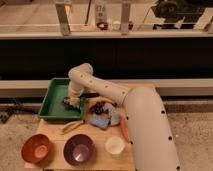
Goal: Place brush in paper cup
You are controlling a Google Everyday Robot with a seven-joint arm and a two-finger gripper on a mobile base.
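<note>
Reaching from the near right corner of the surface (51, 132) toward its far left corner, with the white arm (107, 90) bent over the green tray (50, 107) and the end effector (74, 101) lowered inside that tray, close to its right wall. Has the end effector clenched, but cannot tell any grasp on a thing. Seems to meet the brush (67, 102) there: a small dark shape with a pale bit, low on the tray floor right at the end effector's tip, touching or nearly so. Finds the paper cup (114, 145) upright by the near edge, right of centre, well apart from the tray and the brush. Shows a purple bowl (79, 149) just left of the cup and an orange bowl (36, 148) at the near left corner. Places a long tan utensil (73, 126) between the tray and the purple bowl, a blue-grey item (102, 120) at mid-surface with a dark cluster (100, 106) just beyond it toward the far edge, and a slim orange thing (123, 129) close beside the arm, between the blue-grey item and the paper cup.
</note>
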